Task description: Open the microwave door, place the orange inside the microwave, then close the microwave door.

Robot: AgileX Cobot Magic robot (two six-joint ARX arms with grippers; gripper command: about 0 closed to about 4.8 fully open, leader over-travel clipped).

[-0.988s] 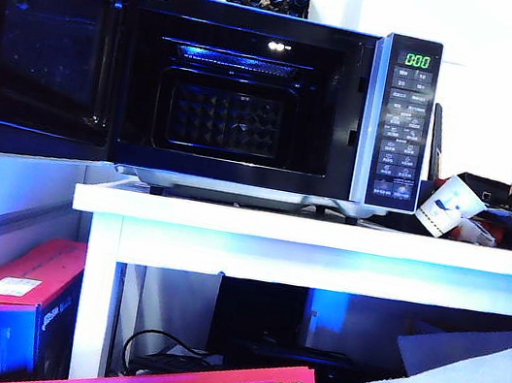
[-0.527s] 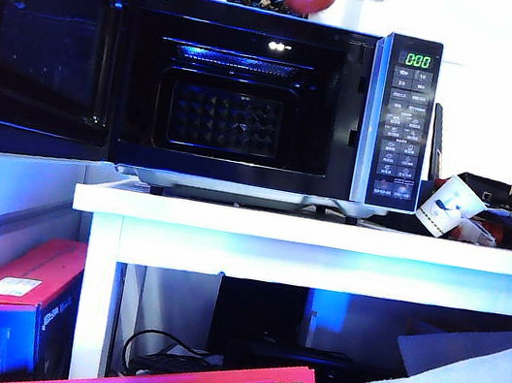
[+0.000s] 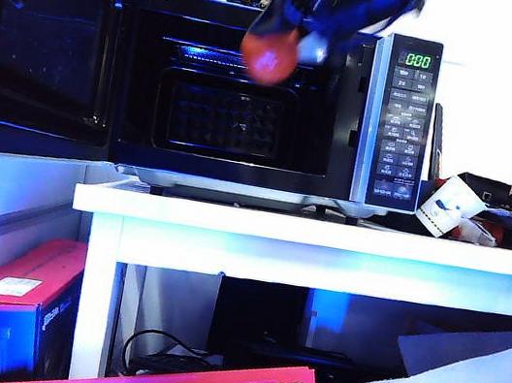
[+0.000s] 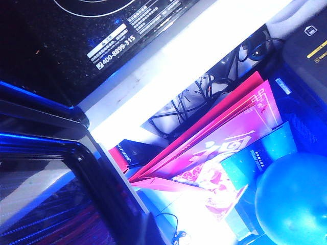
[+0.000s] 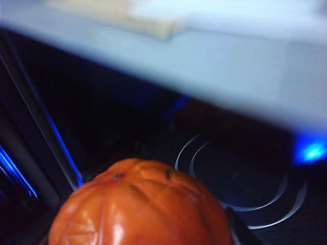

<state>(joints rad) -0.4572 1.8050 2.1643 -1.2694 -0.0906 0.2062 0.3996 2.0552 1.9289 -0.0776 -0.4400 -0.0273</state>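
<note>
The white table (image 3: pixel 232 219) holds the microwave (image 3: pixel 253 93), its microwave door (image 3: pixel 49 49) swung wide. My right gripper (image 3: pixel 286 39) squeezes the orange (image 3: pixel 267 54) at the opening. It could bump the top edge and drop. My left gripper is hidden.

Glossy black glass microwave door (image 3: pixel 49 49) (v. reflective); shiny, wrinkled-skin orange (image 5: pixel 140 206).
</note>
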